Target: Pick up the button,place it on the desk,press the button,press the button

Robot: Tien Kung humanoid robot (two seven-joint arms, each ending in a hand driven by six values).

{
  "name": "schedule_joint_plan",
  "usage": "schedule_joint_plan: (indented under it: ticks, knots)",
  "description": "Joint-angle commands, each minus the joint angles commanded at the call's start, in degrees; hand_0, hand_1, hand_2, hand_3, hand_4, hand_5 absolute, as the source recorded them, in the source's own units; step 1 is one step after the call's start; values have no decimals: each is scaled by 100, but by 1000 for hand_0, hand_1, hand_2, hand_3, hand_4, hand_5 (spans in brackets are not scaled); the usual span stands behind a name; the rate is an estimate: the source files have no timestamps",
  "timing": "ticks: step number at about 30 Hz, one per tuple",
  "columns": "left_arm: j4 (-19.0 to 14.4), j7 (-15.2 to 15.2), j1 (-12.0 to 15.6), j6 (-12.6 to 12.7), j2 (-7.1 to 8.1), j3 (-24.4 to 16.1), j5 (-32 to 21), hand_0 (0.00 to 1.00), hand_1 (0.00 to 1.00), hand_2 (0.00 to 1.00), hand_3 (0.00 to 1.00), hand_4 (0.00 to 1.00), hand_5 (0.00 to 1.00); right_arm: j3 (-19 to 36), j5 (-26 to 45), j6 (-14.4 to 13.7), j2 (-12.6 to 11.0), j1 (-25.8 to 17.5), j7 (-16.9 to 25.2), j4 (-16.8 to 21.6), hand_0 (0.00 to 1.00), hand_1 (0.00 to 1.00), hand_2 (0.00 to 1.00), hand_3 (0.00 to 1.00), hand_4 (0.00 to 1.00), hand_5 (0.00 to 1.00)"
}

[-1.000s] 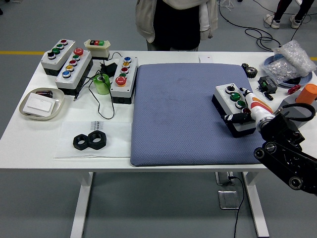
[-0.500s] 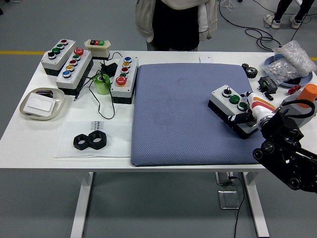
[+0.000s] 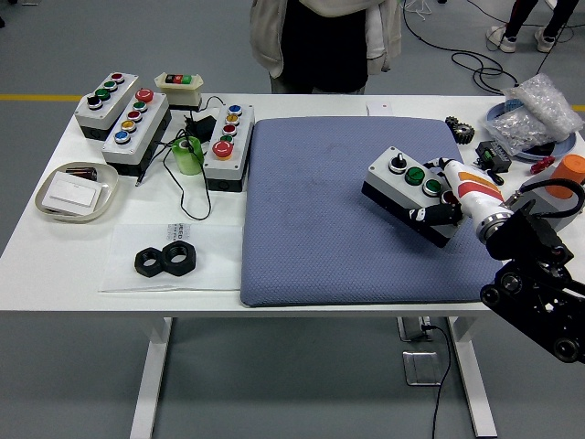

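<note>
I had the right hand (image 3: 446, 203) wrapped around the near-right end of the button box (image 3: 409, 195), fingers (image 3: 430, 215) curled over its dark base, so it was grasping the box. The box sat over the right part of the blue mat (image 3: 356, 208), at about 3 o'clock from the mat's middle, with its long axis running from 10 o'clock to 4 o'clock. Its far-left end looked tilted up off the mat, though I could not tell for sure whether that end touched the fabric. On its white top I saw a black knob nearest the far end and two green buttons toward my hand. My right arm (image 3: 539, 274) came in from the lower right corner, past the table (image 3: 37, 265) edge. At 9 o'clock from the mat stood three more boxes: one (image 3: 228, 139) just beside the mat edge with a big red button, a second (image 3: 137, 126) further left, and a third (image 3: 107, 99) at the far left. A green tape roll (image 3: 189, 155) lay between the first two. A tray (image 3: 77, 191) sat near the left edge, and two black nuts (image 3: 167, 261) lay between 8 and 9 o'clock. A person (image 3: 326, 44) stood at 12 o'clock, behind the table. An orange cup (image 3: 570, 171) stood at the right edge.
</note>
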Motion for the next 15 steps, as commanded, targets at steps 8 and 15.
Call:
schedule_joint_plan:
  ticks: [8, 15]
  knots:
    - [5, 35, 25, -9, -6, -65, 97, 746, 782, 856, 770, 542, 998, -544, -515, 206, -222, 168, 1488, 297, 365, 288, 406, 558, 757, 2]
    - [2, 27, 29, -7, -5, -57, 83, 745, 782, 856, 770, 542, 998, -712, -723, 380, -126, 313, 1848, 84, 376, 307, 415, 561, 737, 2]
